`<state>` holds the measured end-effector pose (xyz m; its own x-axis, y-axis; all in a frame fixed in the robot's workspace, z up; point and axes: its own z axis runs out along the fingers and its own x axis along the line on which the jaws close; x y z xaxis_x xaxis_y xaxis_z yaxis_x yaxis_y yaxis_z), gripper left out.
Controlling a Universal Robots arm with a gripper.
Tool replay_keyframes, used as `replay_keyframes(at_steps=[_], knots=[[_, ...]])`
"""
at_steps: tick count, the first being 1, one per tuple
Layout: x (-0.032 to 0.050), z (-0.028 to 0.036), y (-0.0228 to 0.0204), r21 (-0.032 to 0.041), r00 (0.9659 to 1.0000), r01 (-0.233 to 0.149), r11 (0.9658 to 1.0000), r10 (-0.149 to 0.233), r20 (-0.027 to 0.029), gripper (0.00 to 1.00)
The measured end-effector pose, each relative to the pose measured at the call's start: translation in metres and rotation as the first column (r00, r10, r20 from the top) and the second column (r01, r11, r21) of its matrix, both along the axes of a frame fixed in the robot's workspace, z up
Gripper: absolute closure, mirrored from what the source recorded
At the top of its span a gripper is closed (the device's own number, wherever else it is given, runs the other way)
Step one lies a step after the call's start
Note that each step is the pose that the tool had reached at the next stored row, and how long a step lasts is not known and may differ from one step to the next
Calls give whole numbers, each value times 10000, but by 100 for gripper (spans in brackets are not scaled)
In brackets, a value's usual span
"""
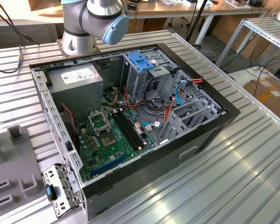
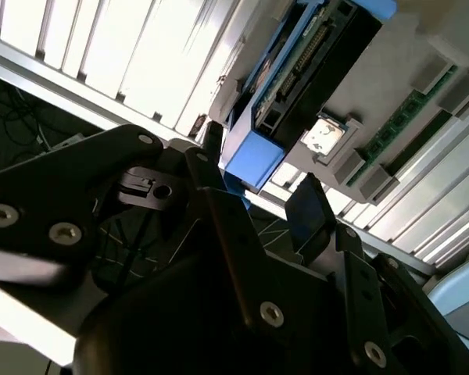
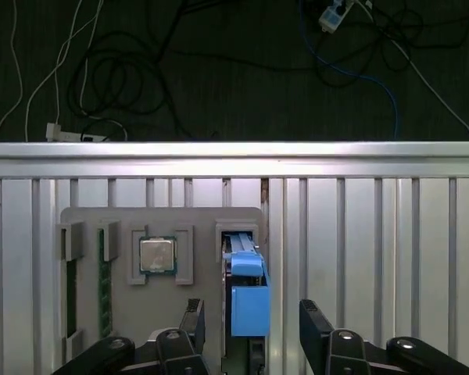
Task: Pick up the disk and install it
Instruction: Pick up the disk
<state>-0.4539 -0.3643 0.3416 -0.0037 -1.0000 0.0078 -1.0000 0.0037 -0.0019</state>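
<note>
In the second wrist view the black gripper (image 2: 258,166) has its fingers (image 2: 306,205) spread, one on each side of the blue bracket (image 2: 254,156) of the disk (image 2: 313,55). The disk stands in a grey holder (image 2: 406,66) beside a processor chip (image 2: 322,137) on the slatted metal table (image 2: 141,55).

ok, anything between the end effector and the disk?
Nothing visible. In the first wrist view the open end effector is centred on the disk, which stands in a slot of the grey holder. Nothing lies in the gap on either side.
</note>
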Motion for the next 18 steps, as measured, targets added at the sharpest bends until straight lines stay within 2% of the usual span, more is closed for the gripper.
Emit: replay_keyframes(at_steps=[6,16,18], knots=[[-16,-71,-21,0,9999,-109,9999,109,20,40],[-16,-279,-28,0,9999,-111,9999,111,20,40],[-16,-340,-29,0,9999,-111,9999,111,20,40]])
